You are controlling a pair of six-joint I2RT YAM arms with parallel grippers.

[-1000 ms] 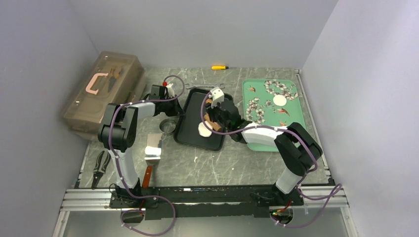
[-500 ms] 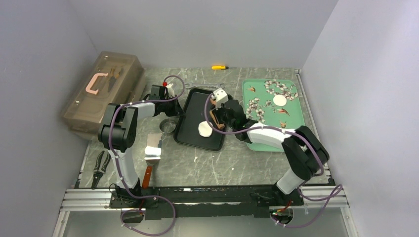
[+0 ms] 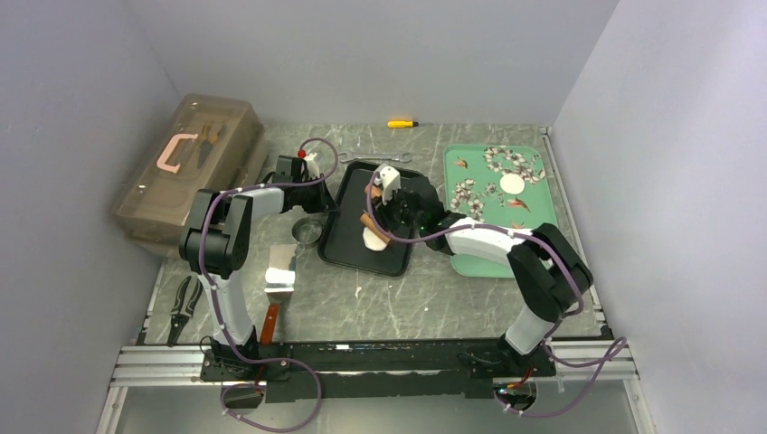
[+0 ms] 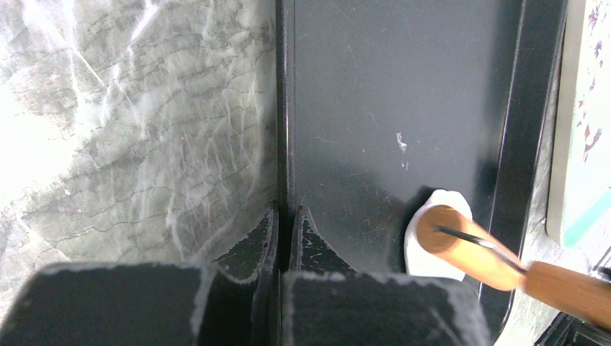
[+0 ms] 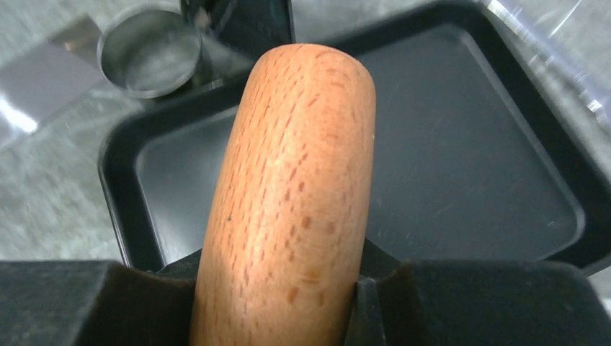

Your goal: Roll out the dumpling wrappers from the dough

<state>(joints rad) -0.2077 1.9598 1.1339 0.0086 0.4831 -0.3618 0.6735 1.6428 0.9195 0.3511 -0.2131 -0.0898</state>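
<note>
Your left gripper [image 4: 283, 223] is pinched tight on the black tray's [image 4: 375, 108] left rim, and if it slips the tray skids while the wooden roller [image 5: 288, 202], clamped in your right gripper [image 5: 284, 288], drags the dough [image 3: 374, 240] in the tray's near half.

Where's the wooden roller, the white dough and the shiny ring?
wooden roller [image 5: 288, 202]: right wrist view, middle of shaft.
dough [image 4: 432, 265]: left wrist view, white part under roller tip.
shiny ring [image 5: 148, 91]: right wrist view, its near rim.

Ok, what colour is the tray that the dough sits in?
Black. The tray shows best in the right wrist view.
</note>
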